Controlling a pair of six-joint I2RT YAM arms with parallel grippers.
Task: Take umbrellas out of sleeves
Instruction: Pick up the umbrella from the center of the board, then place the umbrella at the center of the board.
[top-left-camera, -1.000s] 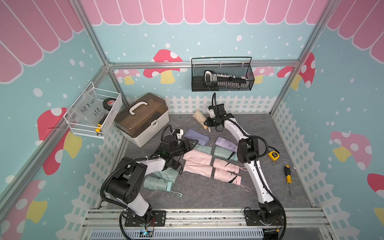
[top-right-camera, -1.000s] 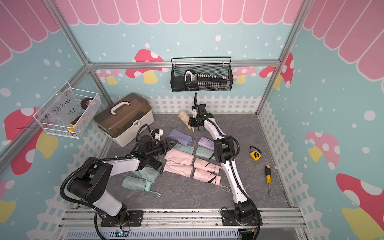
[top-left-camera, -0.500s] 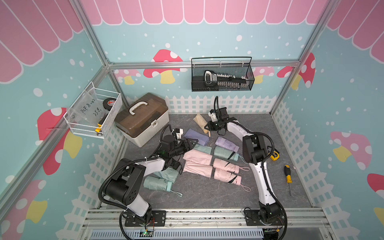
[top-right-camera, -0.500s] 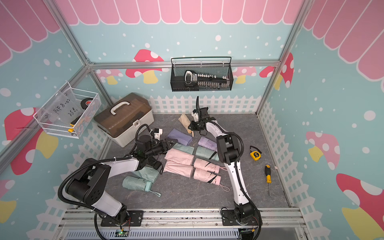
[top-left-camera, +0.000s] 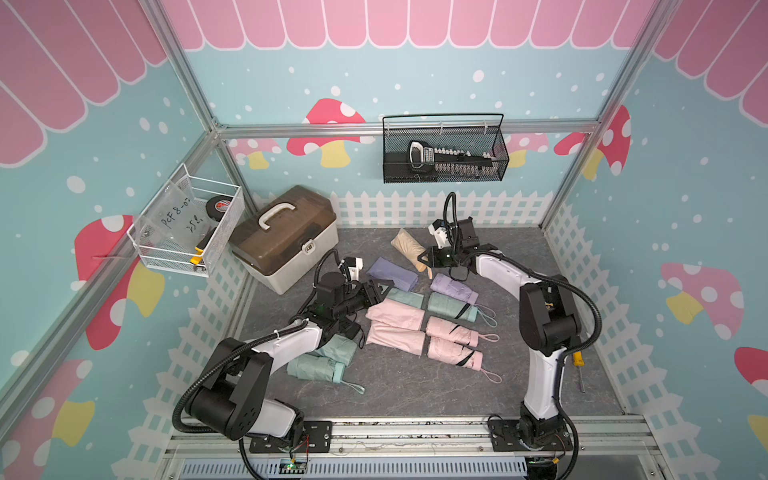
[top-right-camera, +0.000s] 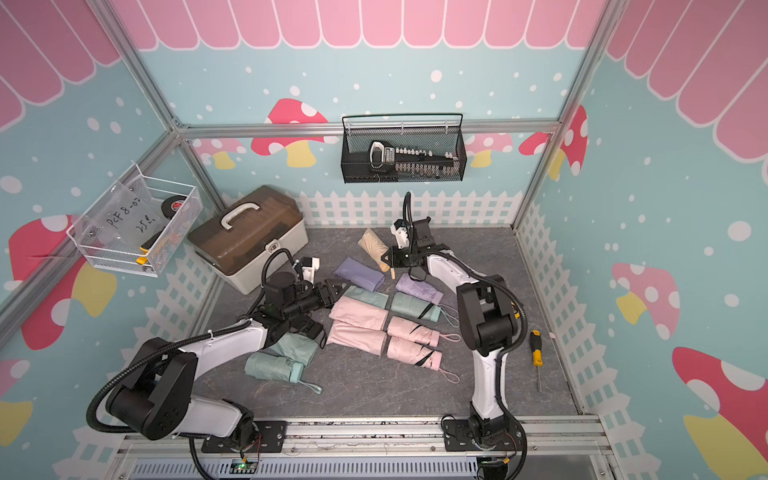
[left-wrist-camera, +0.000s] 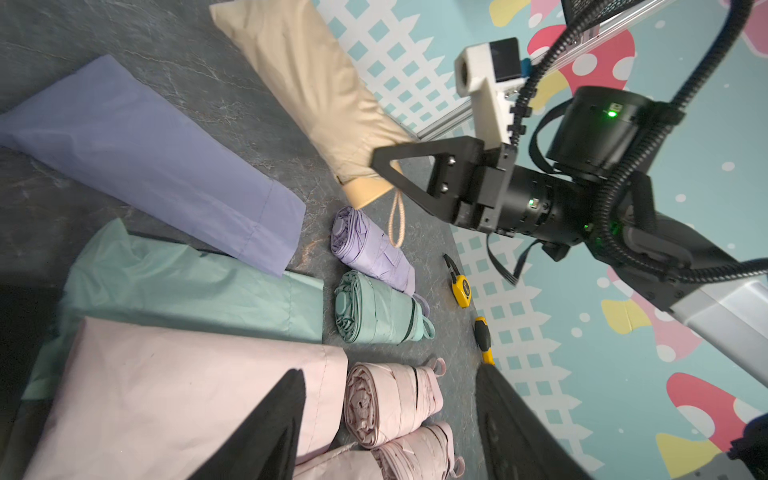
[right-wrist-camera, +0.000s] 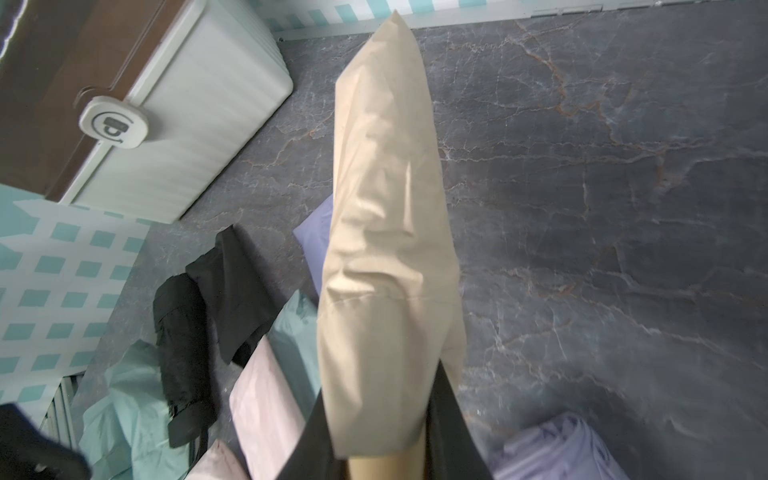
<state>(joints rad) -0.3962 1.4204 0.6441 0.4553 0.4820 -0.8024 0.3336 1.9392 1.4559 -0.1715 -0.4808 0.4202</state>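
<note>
1. Right end effector (top-left-camera: 428, 258): narrowed onto the open end of the cream sleeve (top-left-camera: 408, 247). In the right wrist view its fingers (right-wrist-camera: 451, 432) press either side of the hem. The cream handle (right-wrist-camera: 376, 467) pokes out just past it.
2. Cream sleeve: plump, with its umbrella inside. It is held up in the air near the back edge of the tabletop (top-left-camera: 415, 395), about mid-width, closed tip toward that edge.
3. Left end effector (top-left-camera: 381, 291): jaws wide, holding nothing, poised above a corner of the pink sleeve (top-left-camera: 395, 313). In the left wrist view its fingers (left-wrist-camera: 266, 436) stand well apart.
4. Centre of the tabletop, a column of flat pouches from back to front: lilac sleeve (top-left-camera: 392, 272), mint sleeve (top-left-camera: 405, 297), the pink sleeve, second pink sleeve (top-left-camera: 395, 338), each touching the next.
5. Just beside that column, toward the right edge, all bare: lilac umbrella (top-left-camera: 453, 289), mint umbrella (top-left-camera: 449, 305), pink umbrella (top-left-camera: 449, 330), second pink umbrella (top-left-camera: 455, 358).
6. Toward the front-left corner: second mint umbrella (top-left-camera: 313, 368), touching loose mint fabric (top-left-camera: 338, 348) that runs under the left arm.
7. Black umbrella (right-wrist-camera: 178, 345) and black sleeve (right-wrist-camera: 237, 282): seen in the right wrist view, lying against the mint fabric.
8. Toolbox (top-left-camera: 286, 239): back-left corner. Screwdriver (top-right-camera: 536, 349) and tape measure (left-wrist-camera: 461, 291): near the right edge.
</note>
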